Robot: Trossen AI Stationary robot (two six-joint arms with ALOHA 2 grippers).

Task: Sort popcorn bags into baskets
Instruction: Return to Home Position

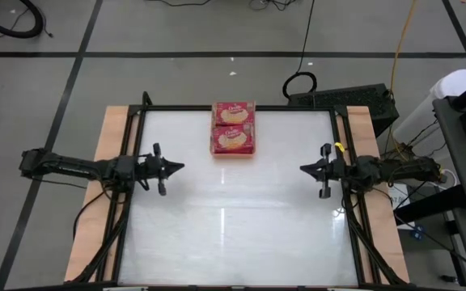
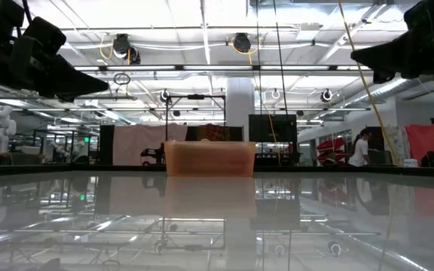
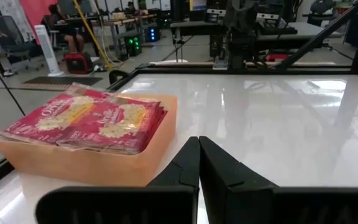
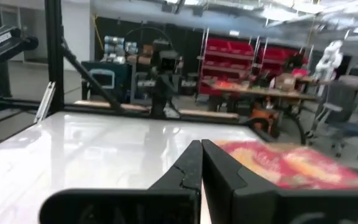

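Popcorn bags [image 1: 233, 128] are piled in the orange tray [image 3: 92, 163], red faces up, two stacks end to end filling it. The tray sits at the middle of the counter's [image 1: 233, 226] far edge. The left arm [image 1: 103, 168] hangs over the left side of the counter and the right arm [image 1: 379, 170] over the right side. Their tips point at each other, both well apart from the tray. Jaws on both arms are pressed together, finger against finger.

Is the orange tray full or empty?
Full: red popcorn bags lie stacked in the orange tray, filling it up to its rim.
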